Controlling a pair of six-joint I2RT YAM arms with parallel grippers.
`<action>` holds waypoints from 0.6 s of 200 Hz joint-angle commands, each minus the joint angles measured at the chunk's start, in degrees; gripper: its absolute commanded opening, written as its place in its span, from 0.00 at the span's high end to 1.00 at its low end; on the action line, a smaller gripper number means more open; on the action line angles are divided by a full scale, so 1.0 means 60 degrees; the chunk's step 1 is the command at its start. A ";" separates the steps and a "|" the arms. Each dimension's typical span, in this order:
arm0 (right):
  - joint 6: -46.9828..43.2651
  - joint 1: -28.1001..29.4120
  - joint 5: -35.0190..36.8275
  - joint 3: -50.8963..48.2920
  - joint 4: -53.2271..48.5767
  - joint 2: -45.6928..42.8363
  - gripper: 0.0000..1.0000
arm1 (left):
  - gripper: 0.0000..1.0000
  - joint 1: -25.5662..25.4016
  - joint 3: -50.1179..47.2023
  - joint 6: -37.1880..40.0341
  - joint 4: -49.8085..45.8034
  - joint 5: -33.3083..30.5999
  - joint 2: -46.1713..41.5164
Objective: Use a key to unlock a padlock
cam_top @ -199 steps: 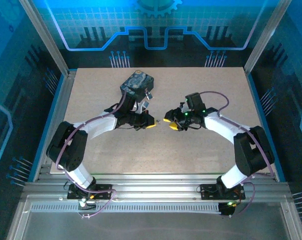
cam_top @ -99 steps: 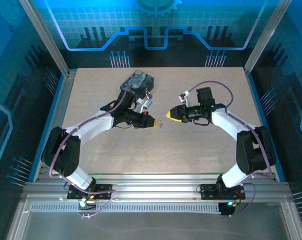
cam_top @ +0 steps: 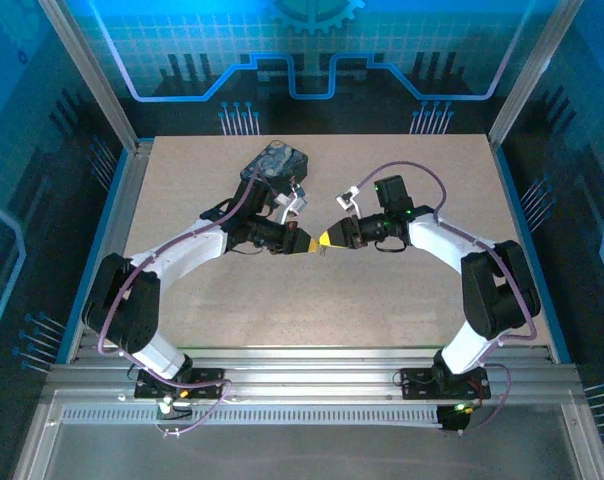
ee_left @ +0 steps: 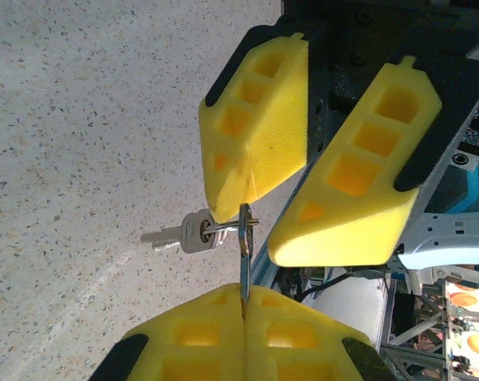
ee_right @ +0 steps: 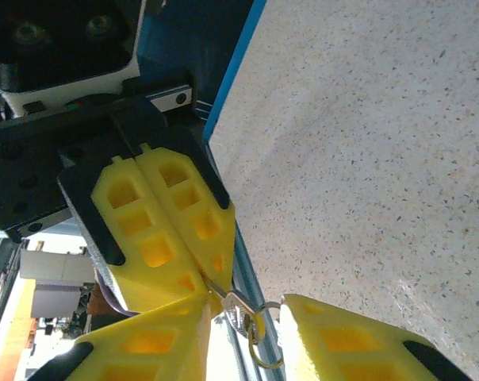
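Left claw is pinched tight on the key bunch, up off the table. Right claw is partly spread around its ring. Blue tin box sits behind the left arm. The pinched blade's mostly buried.

The left arm and right arm have white shells, black joints and purple cables; their wedge fingers are yellow, hollow-celled, black-backed.

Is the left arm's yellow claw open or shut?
Shut. The left gripper has its two fingers pressed together, pinching the thin key between them.
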 commanded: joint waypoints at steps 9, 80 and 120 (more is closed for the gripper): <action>0.0011 0.0076 -0.0452 0.0112 0.0268 0.0078 0.79 | 1.00 0.0006 0.0243 0.0272 -0.0114 0.0450 -0.0187; 0.0604 0.0099 -0.0981 -0.0267 0.1146 -0.0071 0.98 | 1.00 0.0063 0.0054 0.0238 0.0142 0.0517 -0.0264; 0.1071 0.0086 -0.0634 -0.0610 0.1506 -0.0166 1.00 | 0.86 0.0435 -0.0289 -0.0366 0.0726 0.0406 -0.0367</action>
